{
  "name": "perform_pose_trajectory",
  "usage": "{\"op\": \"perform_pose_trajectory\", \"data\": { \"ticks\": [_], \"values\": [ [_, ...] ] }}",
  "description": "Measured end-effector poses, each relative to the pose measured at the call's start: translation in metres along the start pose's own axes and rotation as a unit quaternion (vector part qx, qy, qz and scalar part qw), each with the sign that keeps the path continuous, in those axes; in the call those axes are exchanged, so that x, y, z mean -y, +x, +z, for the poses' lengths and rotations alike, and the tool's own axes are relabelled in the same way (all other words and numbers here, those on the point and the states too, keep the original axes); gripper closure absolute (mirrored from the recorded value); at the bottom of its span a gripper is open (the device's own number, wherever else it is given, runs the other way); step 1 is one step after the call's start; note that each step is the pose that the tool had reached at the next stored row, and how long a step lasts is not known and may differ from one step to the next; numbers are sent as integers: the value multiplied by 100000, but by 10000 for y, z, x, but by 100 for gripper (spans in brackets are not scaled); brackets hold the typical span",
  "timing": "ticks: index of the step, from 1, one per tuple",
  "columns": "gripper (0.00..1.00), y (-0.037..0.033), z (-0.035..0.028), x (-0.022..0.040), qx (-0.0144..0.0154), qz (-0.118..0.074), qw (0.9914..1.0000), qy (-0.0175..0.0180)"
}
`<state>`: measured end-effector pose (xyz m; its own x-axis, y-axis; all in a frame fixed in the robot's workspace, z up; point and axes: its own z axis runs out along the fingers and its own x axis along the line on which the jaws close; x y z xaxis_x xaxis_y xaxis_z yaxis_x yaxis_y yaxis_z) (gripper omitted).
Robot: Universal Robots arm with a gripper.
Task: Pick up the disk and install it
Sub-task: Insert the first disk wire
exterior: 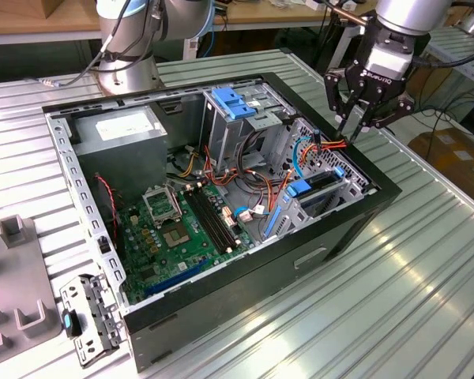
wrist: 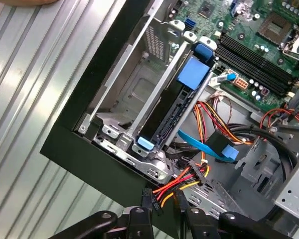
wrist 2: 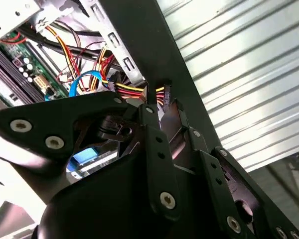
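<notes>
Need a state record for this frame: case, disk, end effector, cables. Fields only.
case: open computer case, on its side on the ribbed metal table
disk: disk stands on edge inside the drive cage; looks seated
end effector: end effector over the case's edge beside the drive cage, apart from the disk
cables: red-orange-yellow cable bundle right at the end effector
task state: disk appears to be in its bay, not carried
</notes>
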<state>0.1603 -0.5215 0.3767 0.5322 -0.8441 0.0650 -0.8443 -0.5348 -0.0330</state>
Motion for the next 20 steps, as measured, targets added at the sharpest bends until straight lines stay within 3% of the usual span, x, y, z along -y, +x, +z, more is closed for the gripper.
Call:
{"op": "perform_pose_trajectory", "data": {
  "ticks": [3, 6, 8, 10, 12, 20],
  "values": [
    [69, 2, 11, 3, 86, -2551, 99967, 166],
    [69, 10, 19, 18, 181, -5369, 99855, 353],
    [69, 11, 25, 19, 240, -7141, 99743, 467],
    [69, 11, 35, 19, 324, -9870, 99509, 638],
    [69, 20, 50, 12, 376, -11330, 99353, 739],
    [69, 42, 88, -1, 401, -14445, 98946, 876]
  ]
}}
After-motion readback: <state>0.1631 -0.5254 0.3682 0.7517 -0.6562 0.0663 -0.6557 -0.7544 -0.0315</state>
